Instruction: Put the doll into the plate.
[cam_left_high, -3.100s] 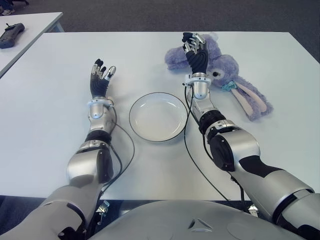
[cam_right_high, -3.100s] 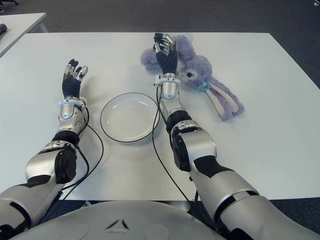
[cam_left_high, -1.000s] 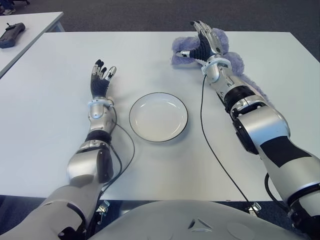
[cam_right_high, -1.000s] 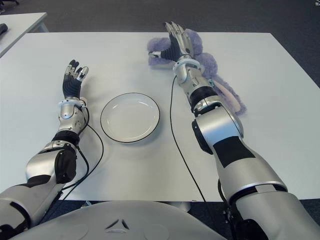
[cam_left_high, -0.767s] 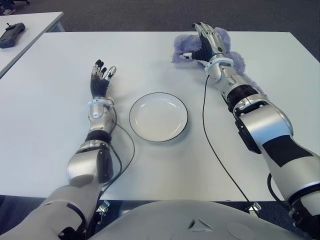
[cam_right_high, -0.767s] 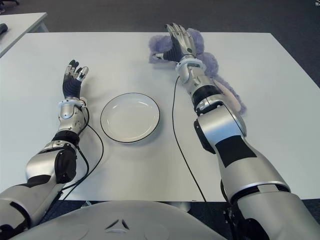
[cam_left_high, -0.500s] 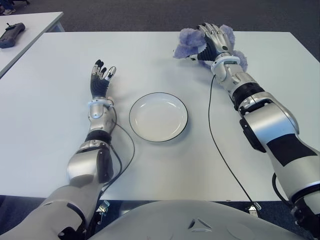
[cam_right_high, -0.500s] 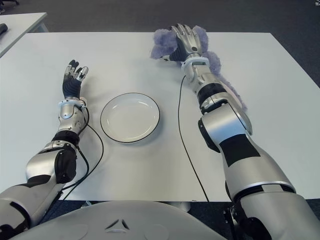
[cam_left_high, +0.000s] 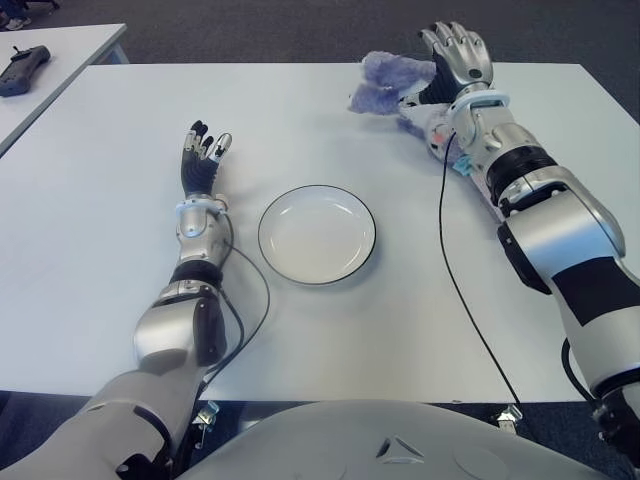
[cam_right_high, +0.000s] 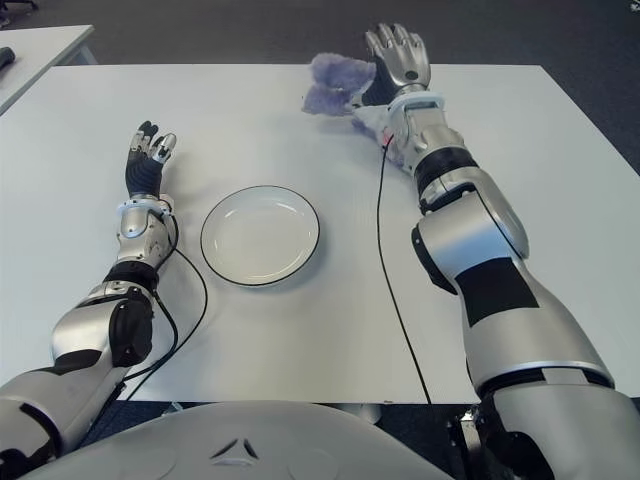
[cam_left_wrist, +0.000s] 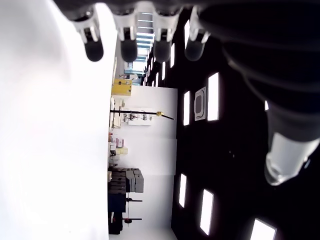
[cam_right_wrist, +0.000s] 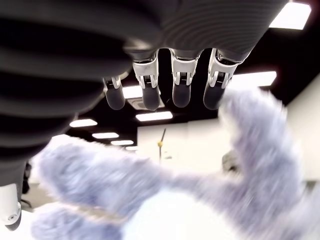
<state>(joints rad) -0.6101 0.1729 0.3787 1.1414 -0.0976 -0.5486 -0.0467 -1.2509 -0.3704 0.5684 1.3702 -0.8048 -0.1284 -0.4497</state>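
One doll (cam_left_high: 395, 82) at tabletop (cam_left_high: 90, 230) far edge, my right hand (cam_left_high: 452, 60) open beside it; one plate (cam_left_high: 317, 234) mid-tabletop; left hand (cam_left_high: 202, 156) released.

My silver-and-black right hand (cam_left_high: 455, 55) is showing against a fuzzy lavender doll (cam_left_high: 392, 80). The plate (cam_left_high: 317, 234) is gleaming white with a thin dark rim, sitting on a plain white table (cam_left_high: 90, 220).
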